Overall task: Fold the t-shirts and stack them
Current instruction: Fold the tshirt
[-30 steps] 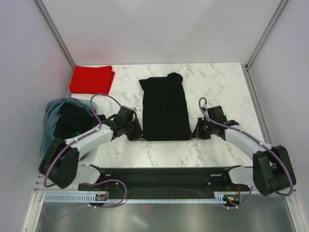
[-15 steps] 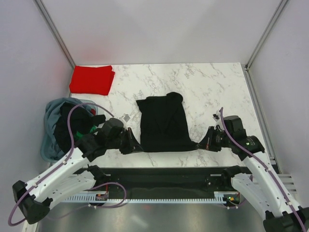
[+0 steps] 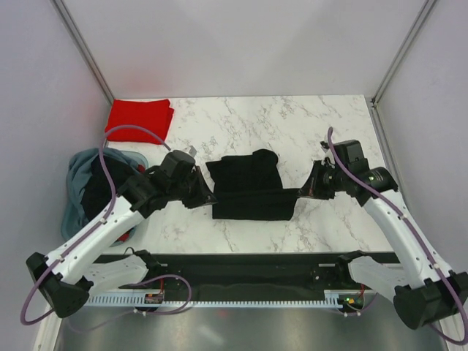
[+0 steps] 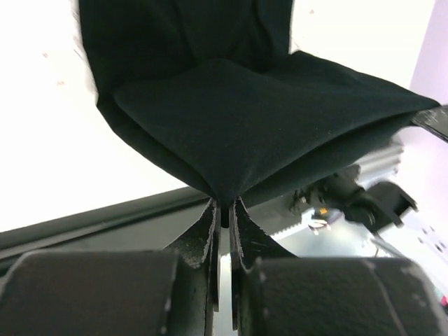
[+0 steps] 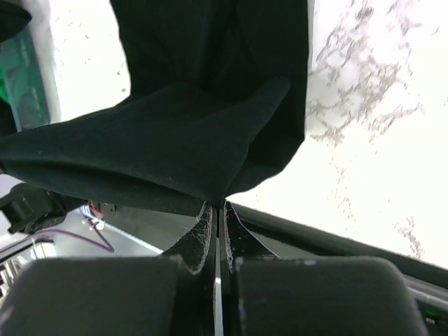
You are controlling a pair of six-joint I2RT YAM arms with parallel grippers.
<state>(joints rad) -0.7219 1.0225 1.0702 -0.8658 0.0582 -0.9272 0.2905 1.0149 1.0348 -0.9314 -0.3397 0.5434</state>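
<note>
A black t-shirt (image 3: 248, 186) lies in the middle of the marble table, its near edge lifted and carried over its far part. My left gripper (image 3: 207, 197) is shut on the shirt's near left corner (image 4: 225, 196). My right gripper (image 3: 302, 191) is shut on its near right corner (image 5: 218, 199). The lifted hem stretches taut between them above the table. A folded red t-shirt (image 3: 139, 121) lies at the far left corner. Further black and green shirts (image 3: 110, 186) sit in the tub on the left.
A grey-blue fabric tub (image 3: 77, 172) stands at the left edge beside my left arm. White walls close in the table at the back and sides. The black base rail (image 3: 248, 267) runs along the near edge.
Both grippers have risen and moved away from me, carrying the shirt's near hem up and over toward its far end. The shirt now looks somewhat shorter.
</note>
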